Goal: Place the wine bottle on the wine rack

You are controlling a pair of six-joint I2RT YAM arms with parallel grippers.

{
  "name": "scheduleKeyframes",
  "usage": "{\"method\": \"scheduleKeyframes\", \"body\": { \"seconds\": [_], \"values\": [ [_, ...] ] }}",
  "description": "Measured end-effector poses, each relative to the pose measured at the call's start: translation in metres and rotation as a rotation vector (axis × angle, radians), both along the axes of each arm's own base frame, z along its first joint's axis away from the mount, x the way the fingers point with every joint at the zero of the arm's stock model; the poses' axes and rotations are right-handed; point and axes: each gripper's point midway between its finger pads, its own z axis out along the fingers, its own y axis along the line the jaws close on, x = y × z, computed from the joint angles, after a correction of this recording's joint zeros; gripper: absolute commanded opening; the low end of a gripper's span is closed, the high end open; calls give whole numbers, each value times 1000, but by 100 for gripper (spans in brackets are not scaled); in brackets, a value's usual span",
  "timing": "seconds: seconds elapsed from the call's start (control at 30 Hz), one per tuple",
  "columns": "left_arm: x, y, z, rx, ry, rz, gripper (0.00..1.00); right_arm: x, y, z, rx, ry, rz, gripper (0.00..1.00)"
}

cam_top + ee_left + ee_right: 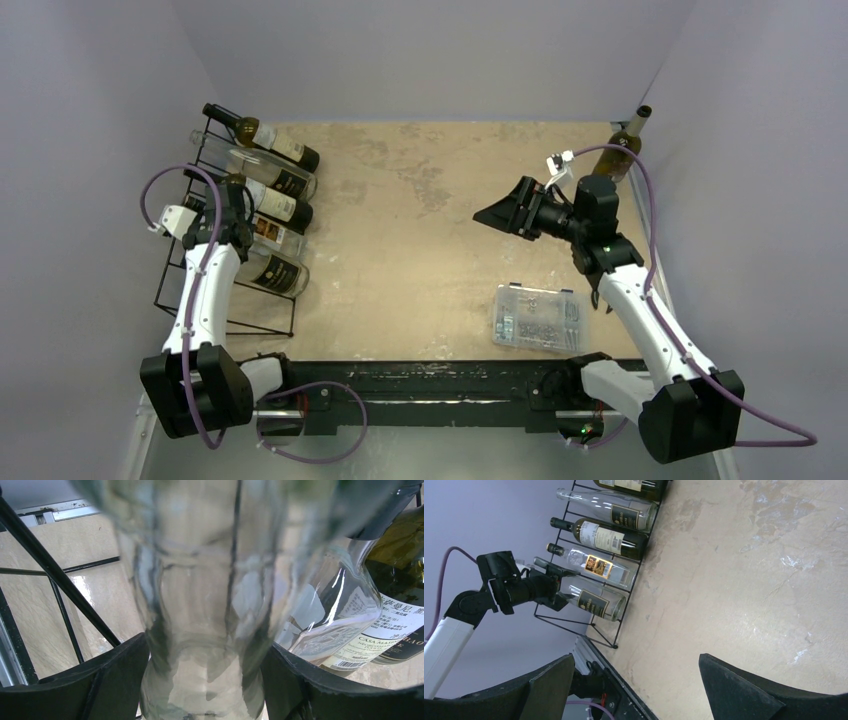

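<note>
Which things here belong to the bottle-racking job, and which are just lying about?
Job: wine rack; clear bottle, gripped near its shoulder by the left gripper; four other bottles already racked; upright bottle at the far right.
Lying about: clear plastic box of small parts.

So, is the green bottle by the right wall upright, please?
Upright: the green bottle stands with its neck and cap uppermost.

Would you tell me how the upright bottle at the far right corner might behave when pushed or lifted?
Standing tall and narrow, the upright bottle would probably tip if pushed near its neck. It looks like smooth glass, so likely slippery, rigid and breakable. Laid down, its round body may roll.
</note>
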Motion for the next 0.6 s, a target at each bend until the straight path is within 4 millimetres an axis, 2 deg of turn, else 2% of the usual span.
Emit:
{"method": "scheduleKeyframes", "body": {
  "seconds": [0.13, 0.6],
  "values": [
    [-1, 0, 0, 1, -1, 8, 13, 0, 0, -1, 0, 2, 0, 99],
    [-6, 4, -7, -18, -14, 71, 41, -2, -1, 0, -1, -1, 0, 99]
  ]
}}
